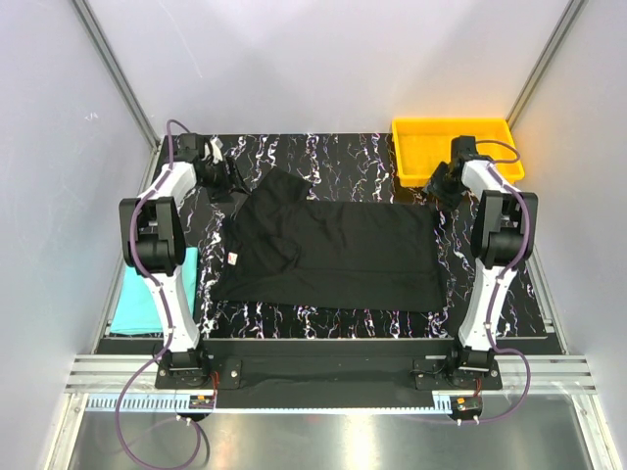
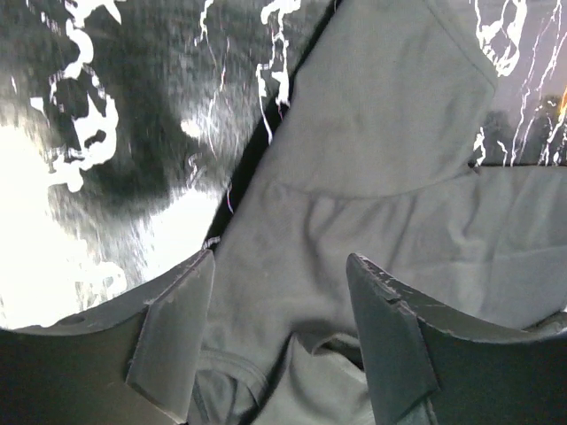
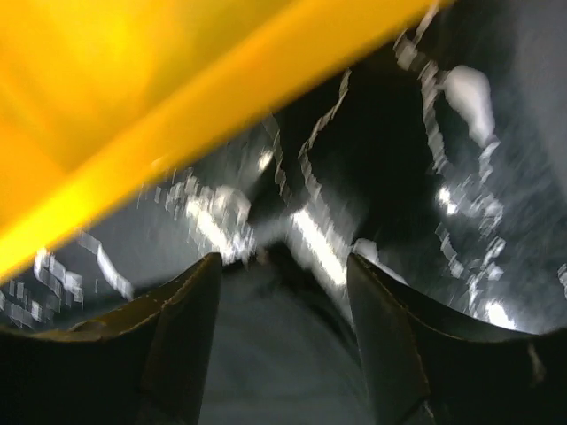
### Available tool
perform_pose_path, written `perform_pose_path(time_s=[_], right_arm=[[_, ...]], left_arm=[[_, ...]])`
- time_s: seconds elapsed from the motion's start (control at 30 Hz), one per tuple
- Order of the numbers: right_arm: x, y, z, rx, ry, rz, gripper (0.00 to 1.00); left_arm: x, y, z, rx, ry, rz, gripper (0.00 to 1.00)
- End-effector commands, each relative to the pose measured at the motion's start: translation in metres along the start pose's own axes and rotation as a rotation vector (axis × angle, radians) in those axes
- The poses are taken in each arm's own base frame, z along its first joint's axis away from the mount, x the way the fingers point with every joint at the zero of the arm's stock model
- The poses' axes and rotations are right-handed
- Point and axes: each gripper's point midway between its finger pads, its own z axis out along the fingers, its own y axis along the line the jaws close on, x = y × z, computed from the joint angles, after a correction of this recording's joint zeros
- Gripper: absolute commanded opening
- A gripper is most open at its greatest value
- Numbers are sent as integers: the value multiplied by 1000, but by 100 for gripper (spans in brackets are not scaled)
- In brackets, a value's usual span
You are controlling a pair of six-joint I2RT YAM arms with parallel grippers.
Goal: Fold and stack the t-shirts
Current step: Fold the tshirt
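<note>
Left gripper point(image 2: 279, 288) and right gripper point(image 3: 283, 288): jaws wide, holding nothing. Black t-shirt point(image 1: 343, 255) lies spread, largely unfolded; teal t-shirt point(image 1: 137, 299) lies apart at left. Folding and stacking remain.

My marbled black table point(image 1: 333, 152) carries the black t-shirt point(image 1: 343, 255), spread flat beneath my left fingers point(image 2: 173, 328) and reaching between my right fingers point(image 3: 182, 336); yellow tray point(image 1: 431, 147) just beyond those, teal t-shirt point(image 1: 147, 294) well behind the left ones

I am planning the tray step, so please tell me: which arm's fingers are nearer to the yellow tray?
Right. The right arm's fingers hang just beside the yellow tray, at its near edge; the left arm's fingers are far across the table, above the black t-shirt.
</note>
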Motion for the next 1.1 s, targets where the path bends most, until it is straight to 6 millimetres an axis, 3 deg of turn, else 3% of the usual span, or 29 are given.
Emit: perform_pose_path(time_s=[0.0, 0.13, 0.43, 0.6, 0.83, 1.07], right_arm=[[-4, 31, -31, -177, -38, -86, 66], [8, 29, -20, -199, 1, -131, 67], [7, 22, -4, -170, -1, -190, 61], [16, 15, 10, -149, 29, -191, 56], [28, 1, 12, -104, 46, -194, 55], [24, 6, 16, -117, 46, -179, 47]], left_arm=[[-13, 0, 7, 24, -19, 53, 65], [-15, 12, 20, -6, -9, 60, 59], [-16, 18, 47, 2, 18, 8, 57], [-12, 13, 54, 16, 36, -2, 52], [0, 10, 56, 27, 65, 6, 51], [-1, 12, 60, 26, 67, -8, 44]])
